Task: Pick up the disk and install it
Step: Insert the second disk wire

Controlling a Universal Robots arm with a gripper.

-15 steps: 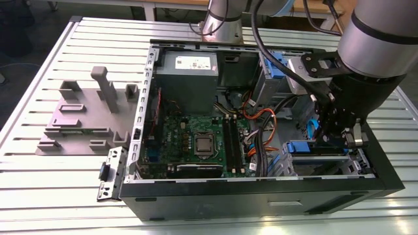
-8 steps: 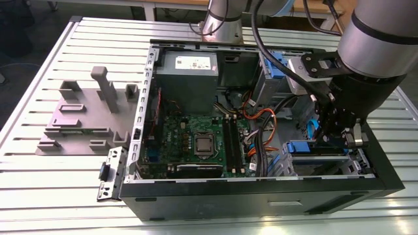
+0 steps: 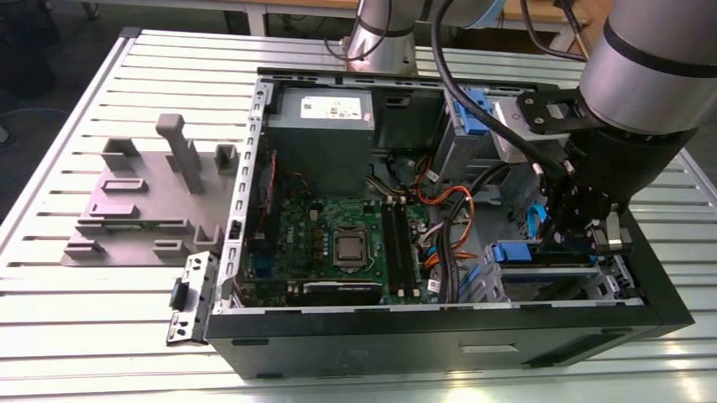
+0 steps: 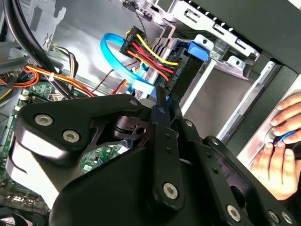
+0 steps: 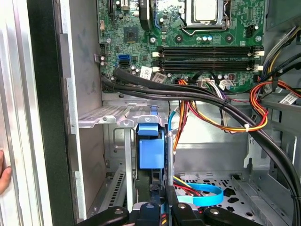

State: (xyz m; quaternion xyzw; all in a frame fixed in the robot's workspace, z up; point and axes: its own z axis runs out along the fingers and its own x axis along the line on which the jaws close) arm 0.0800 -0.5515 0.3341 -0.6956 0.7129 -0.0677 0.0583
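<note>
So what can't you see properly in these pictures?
- The disk, first wrist view: its silver body and label are hidden inside the drive bay.
- The hand, second wrist view: cut off by the picture's edge.
- The drive bay, exterior view: partly blocked by the gripper.

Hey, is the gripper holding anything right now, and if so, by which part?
Yes. The black gripper is shut on the disk, a flat drive with blue plastic rails standing on edge in the drive bay, pinching its upper edge between the fingertips.

Blue-railed disk point(image 3: 526, 252) on edge in the open computer case's point(image 3: 448, 336) drive bay.
</note>
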